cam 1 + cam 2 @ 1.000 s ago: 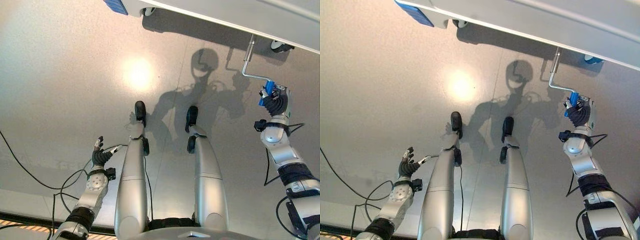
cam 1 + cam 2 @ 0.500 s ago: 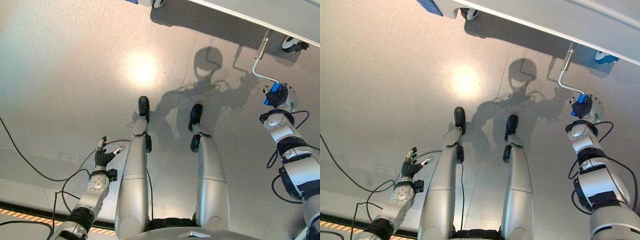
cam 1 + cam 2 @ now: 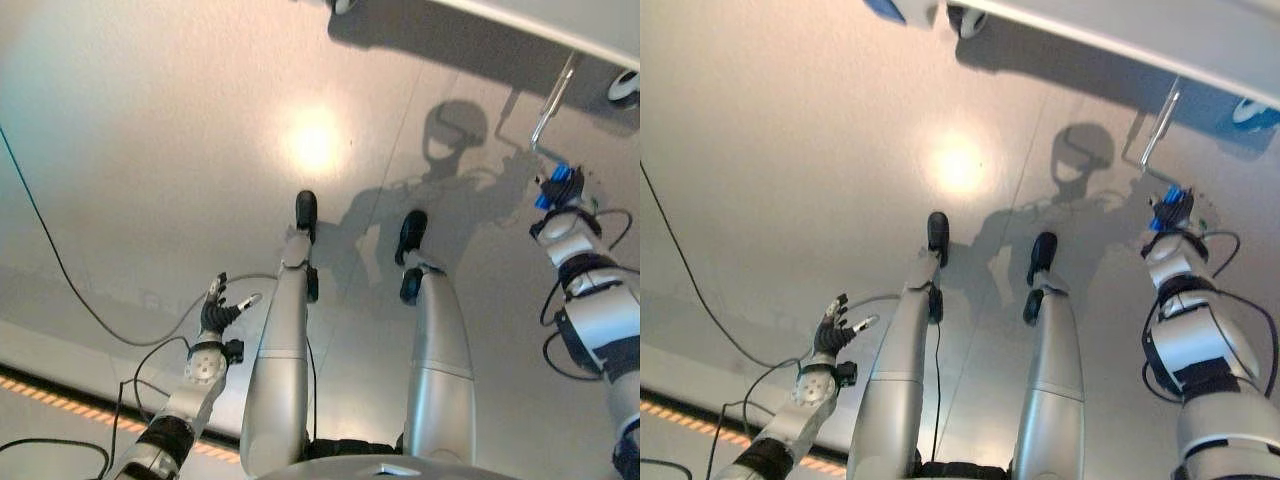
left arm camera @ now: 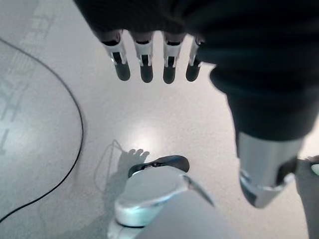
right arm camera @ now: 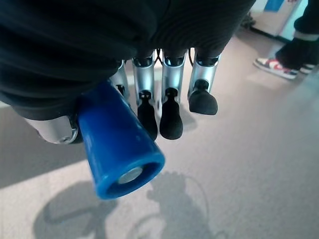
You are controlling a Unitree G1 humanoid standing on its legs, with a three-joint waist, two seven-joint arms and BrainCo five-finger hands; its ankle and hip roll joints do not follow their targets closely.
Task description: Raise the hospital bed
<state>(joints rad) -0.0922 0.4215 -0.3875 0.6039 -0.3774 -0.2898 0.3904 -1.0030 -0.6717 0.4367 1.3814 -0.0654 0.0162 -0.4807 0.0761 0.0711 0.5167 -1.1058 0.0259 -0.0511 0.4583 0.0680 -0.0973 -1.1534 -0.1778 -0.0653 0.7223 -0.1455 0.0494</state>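
Right wrist view gives me the clearest read: my right hand (image 5: pixel 149 59) has its fingers curled around the blue plastic grip of the crank (image 5: pixel 119 149), the grip's round end poking out past the dark fingertips. From the head camera, that grip sits in the hand at the end of a bent silver metal crank rod (image 3: pixel 552 105), which runs up and away from the hand to the underside of the pale grey hospital bed frame (image 3: pixel 560 25) just beyond it. A white bed caster (image 3: pixel 625 85) sits close beside the rod's far end. I judge I'm in the cranking step itself, the handle held and mid-turn. Next I need to carry the grip round its circle without letting it slip, keeping the wrist following the arc. My left hand (image 4: pixel 149 59) hangs relaxed and spread, holding nothing, well apart over bare floor.
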